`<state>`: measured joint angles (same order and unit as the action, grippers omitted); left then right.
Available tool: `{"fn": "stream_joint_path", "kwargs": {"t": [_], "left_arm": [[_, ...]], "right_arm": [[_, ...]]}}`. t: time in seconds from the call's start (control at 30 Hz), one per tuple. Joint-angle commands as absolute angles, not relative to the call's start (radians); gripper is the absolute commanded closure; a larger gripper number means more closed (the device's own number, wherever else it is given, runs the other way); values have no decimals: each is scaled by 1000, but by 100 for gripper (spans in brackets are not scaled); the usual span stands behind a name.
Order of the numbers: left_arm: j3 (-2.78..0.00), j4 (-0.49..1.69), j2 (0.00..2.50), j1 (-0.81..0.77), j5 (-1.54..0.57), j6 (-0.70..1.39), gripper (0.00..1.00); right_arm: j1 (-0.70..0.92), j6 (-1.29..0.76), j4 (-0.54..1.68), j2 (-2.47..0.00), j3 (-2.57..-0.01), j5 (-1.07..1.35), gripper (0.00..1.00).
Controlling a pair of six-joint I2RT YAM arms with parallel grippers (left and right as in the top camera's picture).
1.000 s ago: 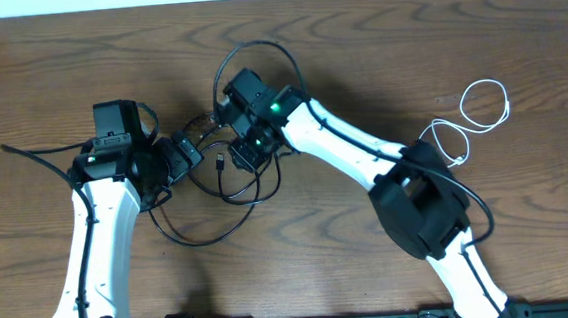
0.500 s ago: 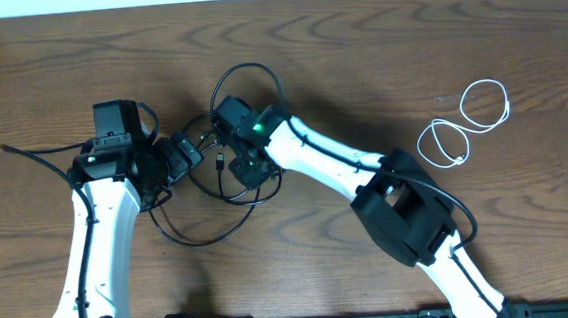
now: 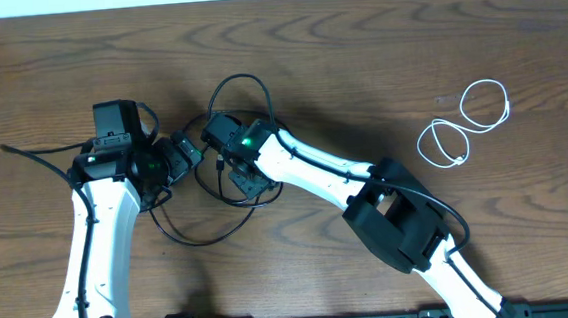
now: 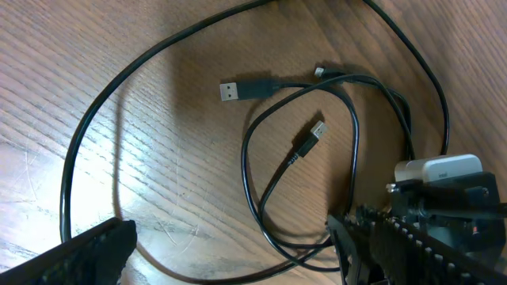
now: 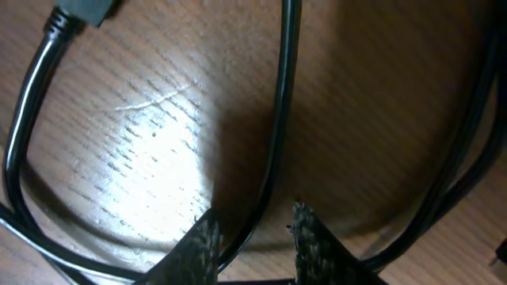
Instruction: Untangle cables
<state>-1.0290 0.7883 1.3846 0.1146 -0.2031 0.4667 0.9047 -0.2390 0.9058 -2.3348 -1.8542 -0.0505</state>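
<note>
Under both sets of fingers: wood table (image 3: 387, 52) with black cable on it. The black cable (image 5: 283, 79) sprawls in overlapping loops below and between the two grippers. The white cable (image 3: 462, 126) lies coiled well apart, far to the right of the right fingers, and does not cross the black one.

Your left gripper (image 4: 230, 237) has its fingers spread wide and holds nothing; the loops and three plugs sit just ahead of its tips. Your right gripper (image 5: 253, 229) has its fingers set partway closed, with one black strand running between them and leaning on one pad. Can't tell if it's actually pinched.

Step in hand, my read: take that strand and draw a loop free. To do it well:
- Close fully before you lift.
- Keep only this one strand inside; two more strands run just outside the other finger.
- Pull slowly, away from the left fingers.
- Watch the three plugs so none snags in a loop.
</note>
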Motion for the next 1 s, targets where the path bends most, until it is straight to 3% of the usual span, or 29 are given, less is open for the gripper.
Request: {"fn": "stream_joint_path", "kwargs": {"t": [0.0, 0.17, 0.23, 0.3, 0.43, 0.7, 0.97], "left_arm": [[-1038, 793, 1383, 115, -189, 456, 1], [-1038, 793, 1383, 115, -189, 456, 1], [-1038, 793, 1383, 115, -189, 456, 1], [-1038, 793, 1383, 115, -189, 456, 1], [-1038, 793, 1383, 114, -189, 456, 1], [-1038, 793, 1383, 115, -189, 456, 1], [-1038, 793, 1383, 115, -189, 456, 1]], "right_arm": [[904, -292, 901, -2357, -1833, -57, 71], [899, -322, 898, -2357, -1821, -49, 72], [895, -321, 897, -2357, -1820, -43, 81], [889, -321, 896, -2357, -1820, -30, 99], [856, -293, 884, -2354, -1825, 59, 99], [715, -140, 832, -2288, -1839, 470, 99], [619, -85, 781, -2170, -1839, 557, 99]]}}
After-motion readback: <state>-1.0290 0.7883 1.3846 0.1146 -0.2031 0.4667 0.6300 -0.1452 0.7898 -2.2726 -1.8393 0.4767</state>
